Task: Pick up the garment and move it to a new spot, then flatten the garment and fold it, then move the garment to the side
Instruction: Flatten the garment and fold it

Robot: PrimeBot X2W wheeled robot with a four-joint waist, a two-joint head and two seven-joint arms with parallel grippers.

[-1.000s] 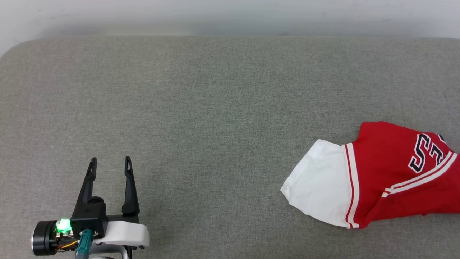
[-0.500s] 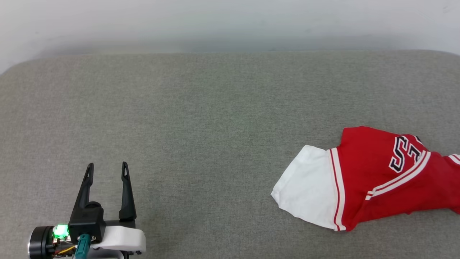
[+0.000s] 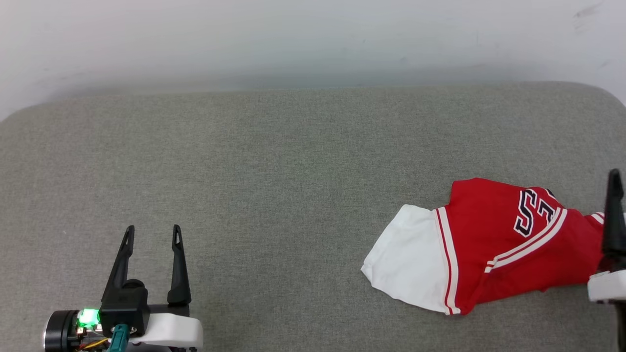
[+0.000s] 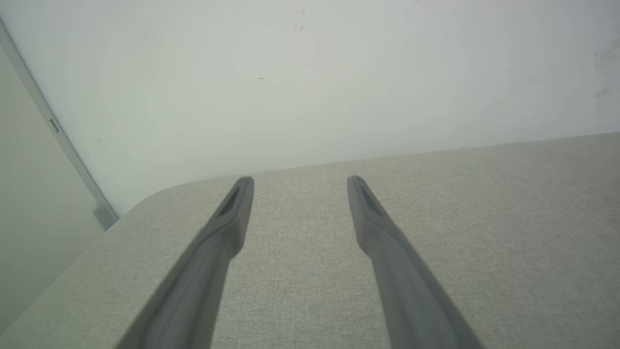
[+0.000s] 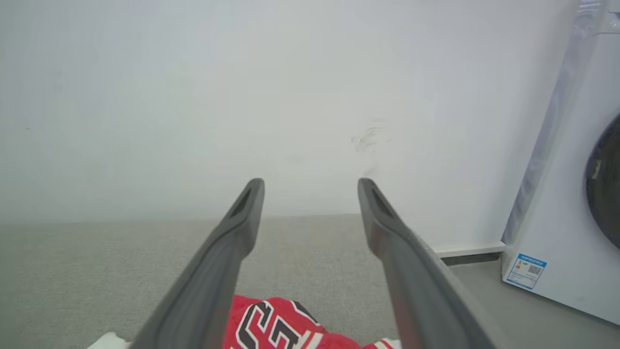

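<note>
Since a second ago the head camera has been shifted: more wall is seen above the table, and one dark finger of the right gripper is now seen at the right edge of the head view. The garment is drawn further left in that view, but its shape is unchanged.

Nearest, at the lower left of the head view, the left gripper is held over bare table, fingers spread and nothing between them. A green light is lit on its wrist. The same wide gap is seen in the left wrist view.

The right gripper's fingers are likewise spread apart in the right wrist view, with nothing gripped. The garment is seen low between them at the bottom edge of that view. The finger at the edge of the head view is held above the cloth, not touching it.

The garment is laid crumpled on the right part of the table, well apart from the left gripper. Its white sleeve is turned toward the table's middle. The red body, crossed by red-white striped trim, is spread toward the right edge. Black, white-outlined lettering is seen on its far side.

Beyond the table the wall is seen, with scuff marks. A white washer is seen at the right of the right wrist view.
</note>
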